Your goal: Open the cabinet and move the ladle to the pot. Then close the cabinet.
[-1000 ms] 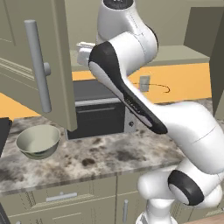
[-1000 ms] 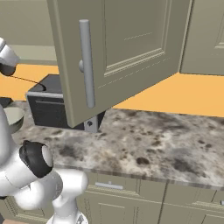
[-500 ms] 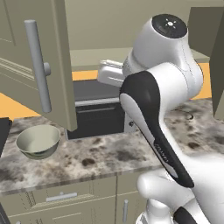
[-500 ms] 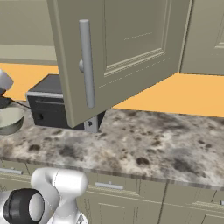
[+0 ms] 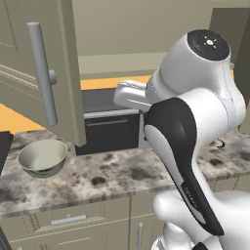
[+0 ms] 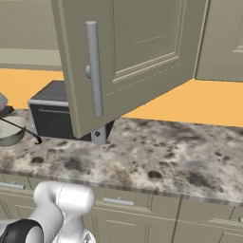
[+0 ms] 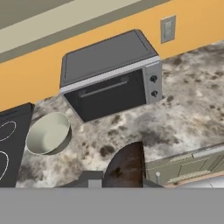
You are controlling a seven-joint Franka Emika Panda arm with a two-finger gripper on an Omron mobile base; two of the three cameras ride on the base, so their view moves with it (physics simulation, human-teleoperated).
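The arm has drawn back and down, fingers closed on the dark ladle (image 7: 126,165), well to the right of the empty bowl (image 7: 48,133).

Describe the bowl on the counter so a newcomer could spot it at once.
Start at the speckled stone counter and find the dark toaster oven standing against the orange wall. The bowl sits on the counter just left of it, between the oven and the black cooktop. It is the only round, pale, open vessel there, and it looks empty.
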